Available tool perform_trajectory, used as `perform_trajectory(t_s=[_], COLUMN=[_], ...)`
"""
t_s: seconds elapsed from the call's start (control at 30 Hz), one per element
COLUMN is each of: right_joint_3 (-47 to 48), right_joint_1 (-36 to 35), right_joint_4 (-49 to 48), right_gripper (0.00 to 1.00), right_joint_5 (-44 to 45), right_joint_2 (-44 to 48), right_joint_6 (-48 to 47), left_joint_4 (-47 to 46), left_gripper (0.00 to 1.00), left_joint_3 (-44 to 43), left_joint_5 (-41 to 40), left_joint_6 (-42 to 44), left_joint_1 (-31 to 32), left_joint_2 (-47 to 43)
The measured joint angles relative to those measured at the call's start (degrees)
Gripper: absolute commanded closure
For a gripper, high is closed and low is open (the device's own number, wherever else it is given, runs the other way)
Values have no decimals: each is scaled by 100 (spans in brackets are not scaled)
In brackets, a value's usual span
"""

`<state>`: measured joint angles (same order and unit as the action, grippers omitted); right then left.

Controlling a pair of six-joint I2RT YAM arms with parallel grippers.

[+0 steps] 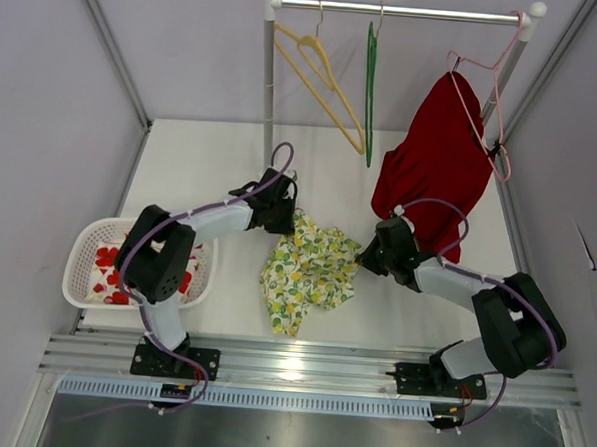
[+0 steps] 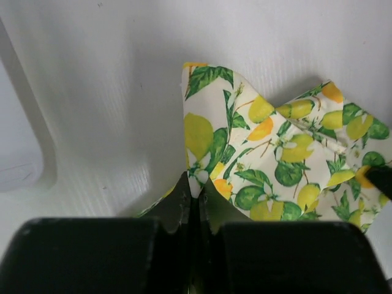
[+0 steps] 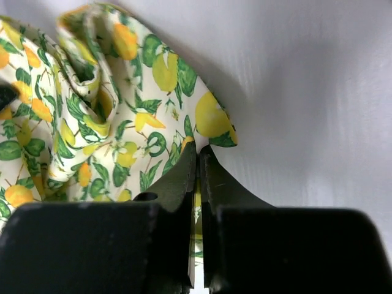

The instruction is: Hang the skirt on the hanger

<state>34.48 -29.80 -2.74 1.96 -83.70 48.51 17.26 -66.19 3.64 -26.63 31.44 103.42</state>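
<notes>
**Left end effector [image 2: 196, 187] and right end effector [image 3: 198, 156] are both clamped on the skirt [image 1: 311, 269], down on the table [image 1: 211, 169].**

The left one pinches the skirt's far left corner, jaws tight on the lemon-print cloth. The right one grips the right edge, jaws squeezed on fabric too. The skirt lies crumpled between the two arms, at mid-table. Far behind it, on the rail [image 1: 400, 10], a tan hanger [image 1: 331, 85] and a green hanger [image 1: 369, 97] hang bare, with a red garment [image 1: 437, 161] to their right. A basket [image 1: 73, 272] sits at the table's left edge.

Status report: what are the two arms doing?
Left hand and right hand shut on lemon-print skirt. Skirt lies crumpled on table. Hangers hang on rail.
</notes>
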Motion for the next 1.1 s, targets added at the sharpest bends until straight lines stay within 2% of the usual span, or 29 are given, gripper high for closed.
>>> perform_trajectory(t_s=[0.13, 0.3, 0.43, 0.57, 0.7, 0.8, 0.93, 1.1], right_joint_3=[398, 1353, 1987, 2293, 2450, 2763, 3495, 3799], right_joint_1=[68, 197, 444, 710, 911, 1104, 1349, 1602], right_joint_4=[769, 1683, 2039, 2323, 2575, 2726, 2717, 2435], right_gripper=[100, 100, 100, 100, 100, 100, 100, 100], right_joint_5=[326, 811, 1069, 1163, 1152, 1060, 946, 601], right_joint_2=[693, 1751, 2098, 2122, 2122, 2006, 1547, 1213], right_joint_6=[-376, -1038, -1530, -1912, -2251, -2472, -2634, -2632], left_joint_4=[173, 350, 396, 492, 586, 564, 422, -199], left_gripper=[100, 95, 94, 93, 87, 87, 93, 96], left_joint_3=[-87, -345, -603, -826, -850, -850, -852, -852], left_joint_5=[-44, -179, -289, -428, -562, -621, -632, -306], left_joint_6=[155, 398, 575, 675, 754, 826, 872, 798], left_joint_1=[-35, -63, -101, -140, -146, -153, -243, -638], left_joint_2=[-417, -1366, -1998, -2258, -2411, -2496, -2468, -2247])
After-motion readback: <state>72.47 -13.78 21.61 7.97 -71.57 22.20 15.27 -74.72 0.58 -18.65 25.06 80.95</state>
